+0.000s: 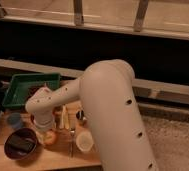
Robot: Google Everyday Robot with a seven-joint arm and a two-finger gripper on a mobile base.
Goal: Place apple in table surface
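Note:
The apple (pixel 50 137) is a small yellow-orange fruit low over or on the light wooden table surface (pixel 53 159), left of the white cup (pixel 84 141). My gripper (pixel 46 128) hangs straight down from the big white arm and sits directly over the apple, touching or nearly touching its top. The arm's wrist hides most of the gripper. I cannot tell whether the apple rests on the wood or is held just above it.
A dark bowl (pixel 21 144) stands left of the apple. A green tray (pixel 30 87) lies at the back left, with a blue cup (pixel 14 120) in front of it. A pale yellow piece (pixel 64 118) and a small metal cup (pixel 80 116) lie behind the white cup.

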